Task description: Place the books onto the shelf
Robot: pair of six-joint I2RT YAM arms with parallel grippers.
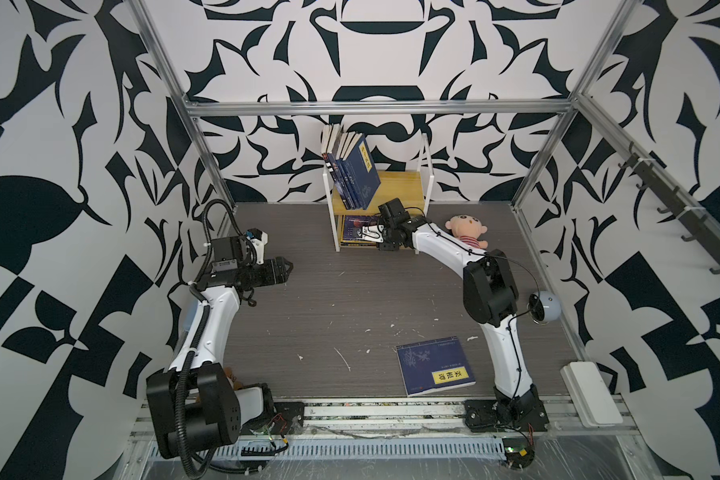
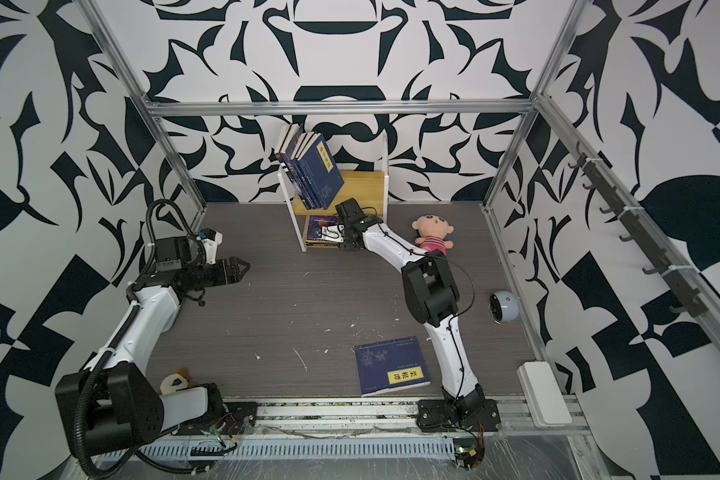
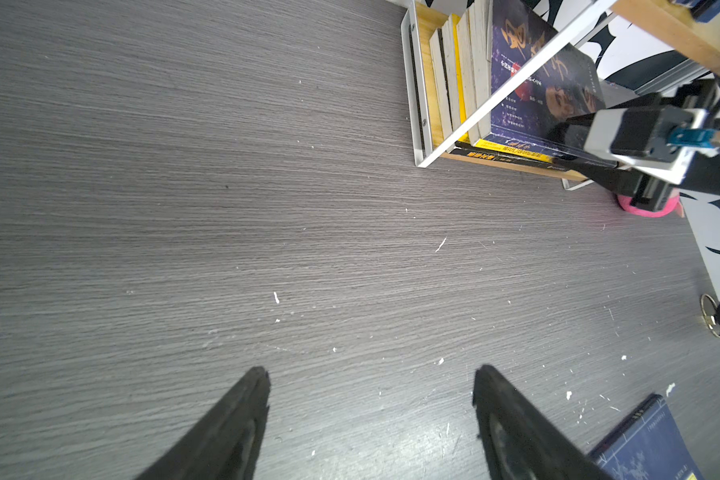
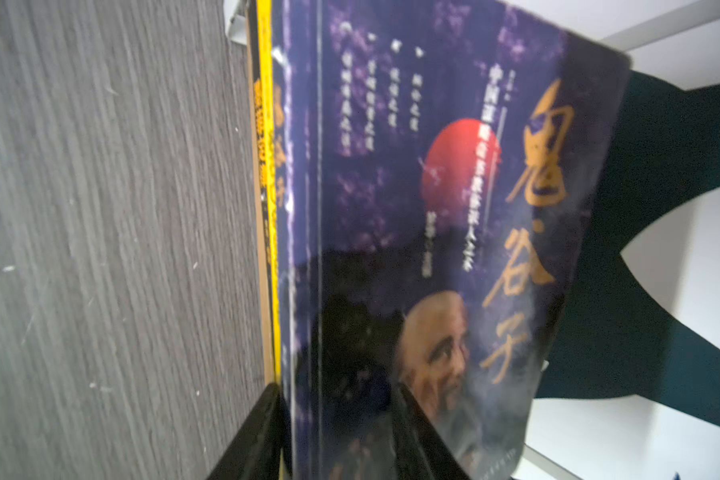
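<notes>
- Enclosure: a grey wood-grain worktop (image 1: 350, 299) inside an aluminium frame, with black-and-white patterned walls on every side.
- The shelf (image 1: 402, 189) stands at the far middle. On its upper tier a row of navy books (image 1: 356, 174) leans towards the left post, with bare board to their right. On its lower tier lies a flat stack topped by the dark book with gold calligraphy (image 4: 433, 187).
- The right pincer (image 1: 371, 233) is at the lower tier. One finger lies over the top book's cover and the other lower against the stack's edge. Whether it clamps or has let go cannot be told.
- The left pincer (image 1: 285, 270) hangs wide open and empty over the left of the worktop, well apart from everything.
- One navy book with a yellow label (image 1: 435, 368) lies flat at the front, near the right arm's base, not yet shelved.
- Risk: pulling back with a finger rubbing the cover would likely drag the top book out, or skew the yellow-edged book (image 4: 265, 124) beneath it.
- Risk: the right wrist sits close by the upper board, and a bump could send the leaning row sliding flat.
- Risk: the pink doll (image 1: 466, 230) lies just beside the right forearm and could be swept aside.
- Risk: the flat book offers no raised edge, so a pincer may push it rather than lift it.
</notes>
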